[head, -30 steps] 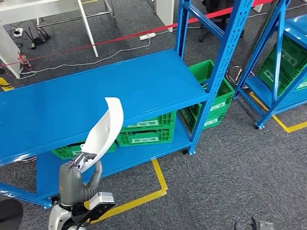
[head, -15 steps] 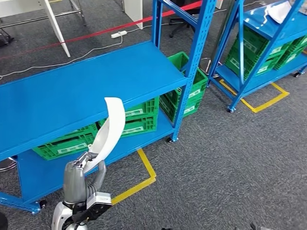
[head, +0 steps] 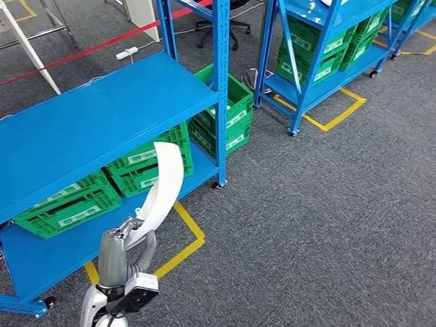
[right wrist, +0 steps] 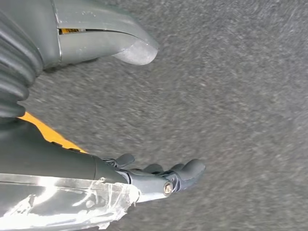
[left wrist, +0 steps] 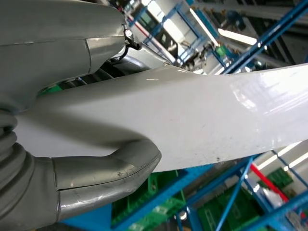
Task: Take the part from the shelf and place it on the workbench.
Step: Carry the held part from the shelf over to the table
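Bright, even indoor light; ceiling strip lights glare in the left wrist view. The carpet is motion-blurred. The white part shows soft sheen.

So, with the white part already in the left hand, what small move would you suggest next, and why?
Probably keep turning away from the blue shelf with the left hand gripping the white part firmly; no workbench is in sight, just carpet and shelving.
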Controlling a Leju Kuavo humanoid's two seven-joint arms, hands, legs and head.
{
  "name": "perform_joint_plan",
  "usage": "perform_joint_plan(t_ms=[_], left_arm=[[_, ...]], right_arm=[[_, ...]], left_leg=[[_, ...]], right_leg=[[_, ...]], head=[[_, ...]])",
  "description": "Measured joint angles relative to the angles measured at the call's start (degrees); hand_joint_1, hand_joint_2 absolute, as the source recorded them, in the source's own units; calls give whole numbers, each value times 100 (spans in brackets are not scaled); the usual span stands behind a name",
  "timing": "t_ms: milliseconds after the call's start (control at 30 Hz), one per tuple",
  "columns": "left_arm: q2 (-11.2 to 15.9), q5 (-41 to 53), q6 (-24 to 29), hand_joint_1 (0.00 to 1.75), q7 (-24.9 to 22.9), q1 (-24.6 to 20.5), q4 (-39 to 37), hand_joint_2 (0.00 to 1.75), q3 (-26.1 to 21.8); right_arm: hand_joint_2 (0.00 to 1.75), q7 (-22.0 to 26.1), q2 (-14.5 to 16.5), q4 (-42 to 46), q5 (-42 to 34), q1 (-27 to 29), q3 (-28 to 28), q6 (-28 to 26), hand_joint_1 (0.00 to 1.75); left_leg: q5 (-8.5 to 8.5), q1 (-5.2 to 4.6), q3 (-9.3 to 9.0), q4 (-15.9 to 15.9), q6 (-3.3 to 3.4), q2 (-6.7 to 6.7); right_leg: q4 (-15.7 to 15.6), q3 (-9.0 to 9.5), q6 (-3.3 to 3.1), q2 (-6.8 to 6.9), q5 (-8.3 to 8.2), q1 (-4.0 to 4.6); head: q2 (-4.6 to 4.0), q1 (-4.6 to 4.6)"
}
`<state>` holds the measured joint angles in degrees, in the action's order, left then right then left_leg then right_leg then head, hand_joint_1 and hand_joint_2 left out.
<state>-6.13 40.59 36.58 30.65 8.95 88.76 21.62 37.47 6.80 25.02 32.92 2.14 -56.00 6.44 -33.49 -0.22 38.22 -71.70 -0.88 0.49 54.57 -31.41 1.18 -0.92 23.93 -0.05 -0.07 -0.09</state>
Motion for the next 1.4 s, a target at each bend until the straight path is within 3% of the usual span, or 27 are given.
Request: perform_joint_plan(t_ms=[33, 67, 133, 200, 233, 267, 333, 400, 467, 500, 533, 600, 667, 733, 767, 800, 867, 933, 1000, 1033, 1067, 1100, 1167, 1233, 1300, 1333, 1400], left_arm=[[2, -40, -55, 175, 9, -7, -23, 175, 1], [4, -84, -115, 175, 17, -18, -43, 175, 2], [3, -198, -245, 175, 43, -56, -77, 175, 7], [-2, -303, -353, 175, 73, -89, -114, 175, 12], [-6, -337, -390, 175, 84, -97, -134, 175, 15], [-10, -369, -425, 175, 90, -101, -153, 175, 17], [-17, -452, -533, 175, 107, -121, -188, 175, 27], [-23, -565, -681, 175, 136, -142, -215, 175, 40], [-25, -646, -788, 175, 157, -149, -244, 175, 45], [-25, -676, -830, 175, 162, -153, -261, 175, 45], [-25, -704, -869, 175, 169, -159, -275, 175, 46], [-27, -758, -954, 175, 184, -181, -296, 175, 48], [-31, -788, -1014, 175, 195, -207, -304, 175, 46], [-36, -797, -1036, 175, 196, -224, -304, 175, 43], [-41, -803, -1039, 175, 196, -230, -304, 175, 41], [-47, -808, -1039, 175, 196, -236, -304, 175, 39], [-56, -823, -1038, 175, 196, -245, -304, 175, 35], [-51, -839, -1040, 175, 190, -235, -304, 175, 26], [-42, -853, -1040, 175, 182, -212, -304, 175, 12], [-37, -856, -1039, 175, 181, -205, -304, 175, 6], [-32, -859, -1039, 175, 180, -201, -304, 175, 2], [-28, -859, -1039, 175, 180, -200, -304, 175, -1], [-26, -860, -1039, 175, 180, -202, -304, 175, -2], [-25, -862, -1041, 175, 178, -194, -302, 175, -4], [-24, -871, -1051, 175, 172, -186, -300, 175, -12], [-25, -875, -1059, 175, 167, -185, -298, 175, -18], [-23, -883, -1091, 175, 157, -167, -288, 175, -35]], right_arm=[[175, -44, 44, 46, 66, 11, -99, 31, 0], [175, -80, 90, 93, 134, 21, -202, 65, 0], [175, -133, 168, 203, 289, 28, -407, 142, 0], [175, -158, 236, 315, 429, 20, -606, 202, 0], [175, -164, 265, 358, 475, 23, -695, 220, 0], [175, -169, 299, 387, 508, 34, -775, 231, 0], [175, -179, 355, 427, 575, 67, -922, 241, 0], [175, -182, 418, 477, 677, 62, -1070, 266, 0], [175, -187, 481, 527, 768, 27, -1195, 301, 0], [175, -194, 510, 547, 811, 17, -1255, 320, 0], [175, -203, 540, 568, 860, 15, -1315, 340, 0], [175, -223, 602, 618, 969, 16, -1449, 377, 0], [175, -244, 658, 663, 1061, -15, -1566, 403, 0], [175, -267, 707, 686, 1128, -50, -1666, 415, 0], [175, -275, 728, 690, 1153, -50, -1715, 414, 0], [175, -287, 750, 691, 1177, -44, -1761, 413, 0], [175, -309, 786, 692, 1233, -47, -1838, 403, 0], [175, -329, 805, 692, 1316, -82, -1888, 388, 0], [175, -344, 810, 690, 1407, -99, -1909, 375, 0], [175, -350, 811, 689, 1439, -96, -1917, 371, 0], [175, -355, 812, 688, 1461, -94, -1925, 369, 0], [175, -358, 813, 686, 1473, -94, -1932, 368, 0], [175, -359, 815, 684, 1484, -102, -1940, 367, 0], [175, -357, 815, 684, 1504, -106, -1944, 365, 0], [175, -346, 812, 684, 1553, -90, -1958, 365, 0], [175, -333, 812, 682, 1589, -82, -1971, 364, 0], [175, -293, 812, 665, 1666, -103, -1994, 365, 0]], left_leg=[[98, 6, -78, -32, -7, -9], [266, 16, -247, 135, -16, -29], [475, 65, -768, 849, -53, -239], [395, 102, -1113, 1415, -22, -460], [338, 98, -1153, 1514, 19, -489], [337, 96, -1129, 1524, 82, -430], [400, 89, -1073, 1514, 188, -289], [482, 72, -1000, 1518, 272, -138], [562, 48, -904, 1513, 296, 16], [598, 40, -855, 1511, 295, 93], [629, 35, -813, 1510, 291, 166], [676, 28, -763, 1509, 268, 289], [704, 9, -748, 1505, 226, 394], [730, -2, -746, 1504, 172, 491], [743, 0, -747, 1508, 143, 536], [737, 8, -743, 1498, 107, 531], [551, 20, -652, 1290, 38, 334], [136, 27, -376, 648, 3, 75], [-144, 27, -97, -16, 2, -4], [-117, 27, -75, -94, 7, -15], [14, 28, -159, 44, 16, -29], [214, 33, -342, 381, 26, -74], [513, 63, -718, 1131, 45, -326], [579, 73, -844, 1451, 77, -492], [609, 60, -824, 1471, 145, -393], [631, 62, -821, 1481, 182, -331], [665, 77, -813, 1498, 238, -185]], right_leg=[[33, -110, 21, -61, -57, -13], [73, -216, 48, -124, -107, -32], [175, -417, 117, -247, -189, -61], [261, -567, 182, -372, -287, -58], [271, -614, 208, -432, -341, -55], [265, -642, 234, -492, -399, -61], [354, -733, 275, -389, -344, -64], [909, -964, 307, -109, 37, -54], [1714, -1225, 330, 31, 485, -52], [1945, -1255, 332, 50, 596, -52], [1946, -1162, 326, 61, 604, -52], [1282, -610, 289, 149, 398, -42], [481, -61, 231, 359, 267, 7], [222, 56, 173, 427, 266, 55], [224, 27, 138, 366, 239, 59], [215, 8, 104, 320, 212, 49], [188, -11, 29, 227, 140, 20], [180, -73, -19, 116, 66, 4], [183, -155, -26, -20, 7, 4], [185, -185, -17, -93, -18, 4], [190, -208, -3, -167, -40, 1], [200, -226, 15, -239, -58, -4], [253, -285, 59, -367, -85, 0], [295, -367, 119, -472, -122, 0], [289, -434, 190, -549, -167, -25], [325, -474, 220, -499, -146, -26], [740, -690, 271, -235, 110, -20]], head=[[0, 1], [0, 1], [0, -5], [0, -6], [0, -4], [1, -1], [1, 17], [1, 58], [0, 80], [0, 79], [0, 79], [1, 79], [1, 75], [0, 69], [0, 67], [0, 69], [0, 63], [0, 57], [0, 59], [0, 58], [0, 60], [1, 58], [1, 63], [0, 69], [0, 68], [0, 80], [0, 132]])
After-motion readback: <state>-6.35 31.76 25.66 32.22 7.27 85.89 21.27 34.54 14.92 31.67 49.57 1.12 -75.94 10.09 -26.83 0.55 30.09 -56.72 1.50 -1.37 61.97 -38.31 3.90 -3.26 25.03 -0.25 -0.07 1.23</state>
